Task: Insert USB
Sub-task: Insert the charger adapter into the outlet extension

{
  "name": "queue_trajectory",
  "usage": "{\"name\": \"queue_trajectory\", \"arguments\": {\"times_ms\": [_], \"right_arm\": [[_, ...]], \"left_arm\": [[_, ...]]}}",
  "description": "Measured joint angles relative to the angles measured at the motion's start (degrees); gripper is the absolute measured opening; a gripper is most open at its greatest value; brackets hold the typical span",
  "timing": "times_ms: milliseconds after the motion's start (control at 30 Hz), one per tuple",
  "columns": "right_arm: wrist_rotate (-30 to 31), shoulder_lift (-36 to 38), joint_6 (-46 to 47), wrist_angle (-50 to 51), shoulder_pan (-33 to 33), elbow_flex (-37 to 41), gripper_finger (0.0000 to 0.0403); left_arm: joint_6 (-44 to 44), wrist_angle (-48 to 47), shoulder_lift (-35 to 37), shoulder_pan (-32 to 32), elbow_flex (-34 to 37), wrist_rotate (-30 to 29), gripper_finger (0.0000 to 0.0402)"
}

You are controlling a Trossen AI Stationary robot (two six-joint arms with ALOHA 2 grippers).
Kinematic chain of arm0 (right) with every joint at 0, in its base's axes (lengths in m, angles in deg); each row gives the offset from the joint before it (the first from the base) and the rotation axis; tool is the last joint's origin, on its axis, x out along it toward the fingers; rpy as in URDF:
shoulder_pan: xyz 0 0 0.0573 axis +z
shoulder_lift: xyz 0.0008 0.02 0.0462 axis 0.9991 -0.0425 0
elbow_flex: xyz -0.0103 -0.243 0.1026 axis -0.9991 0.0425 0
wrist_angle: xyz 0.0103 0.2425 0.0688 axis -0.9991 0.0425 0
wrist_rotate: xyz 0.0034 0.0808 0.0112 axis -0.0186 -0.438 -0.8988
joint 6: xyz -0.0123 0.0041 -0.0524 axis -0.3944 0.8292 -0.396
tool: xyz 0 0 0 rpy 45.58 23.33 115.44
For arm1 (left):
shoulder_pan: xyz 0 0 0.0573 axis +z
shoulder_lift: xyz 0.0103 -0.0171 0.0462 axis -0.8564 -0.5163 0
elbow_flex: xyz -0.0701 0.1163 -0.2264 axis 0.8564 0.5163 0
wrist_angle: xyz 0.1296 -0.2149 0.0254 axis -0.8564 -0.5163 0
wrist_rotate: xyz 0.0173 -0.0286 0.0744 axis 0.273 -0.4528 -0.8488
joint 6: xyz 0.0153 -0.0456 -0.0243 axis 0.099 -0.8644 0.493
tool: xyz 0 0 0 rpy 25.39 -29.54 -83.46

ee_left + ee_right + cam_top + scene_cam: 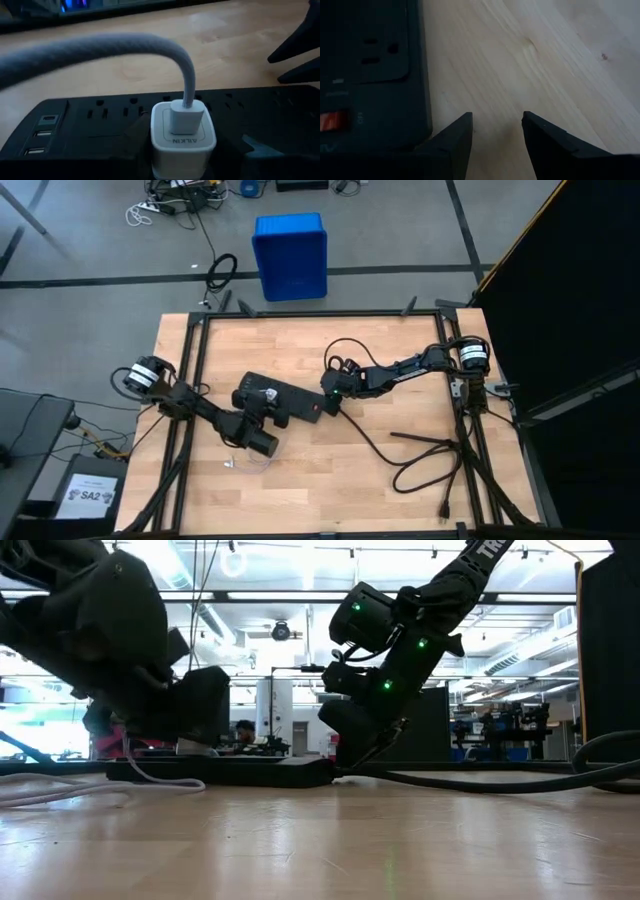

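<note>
A black power strip (298, 402) lies mid-table. My left gripper (264, 400) is shut on a white cube adapter (182, 135) just over the strip's outlets (100, 112). The USB, a whitish-grey cable (100, 50), has its plug (186, 116) in the adapter's top and arcs away to the table (150, 780). The adapter's underside is hidden. My right gripper (497, 135) stands open at the strip's switch end (335, 120), fingers over bare wood; whether it touches the strip I cannot tell. My left gripper pinches the white adapter by two opposite side faces (155, 137) between its two fingers (134, 134). The adapter stands with its cable port facing away from the strip. Whether its underside rests on or in the strip is hidden by the adapter itself.
A thick black cord (420, 460) runs from the strip's right end and loops over the table's right half. Black frame rails (190, 380) edge the wooden top. A blue bin (290, 255) stands on the floor beyond the far edge. Bare wood lies toward the near edge.
</note>
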Motion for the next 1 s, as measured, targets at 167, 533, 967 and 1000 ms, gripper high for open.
{"name": "queue_trajectory", "arguments": {"times_ms": [167,533,967,1000], "right_arm": [[0.0,0.0,0.0,0.1,0.0,0.0,0.0147],[0.1,0.0,-0.3,0.2,0.0,0.0,0.0147],[0.2,0.0,-1.4,0.5,0.0,0.0,0.0147],[0.4,0.0,-1.6,0.5,0.0,0.0,0.0147]], "left_arm": [[0.1,3.6,-4.9,-0.2,0.0,-6.2,0.0128],[0.5,5.1,-7.5,-0.7,-0.7,-9.2,0.014],[2.4,-15.7,0.9,-4.1,-8.2,7.3,0.0293],[3.4,-16.6,2.0,-4.7,-8.6,8.5,0.0293]]}}
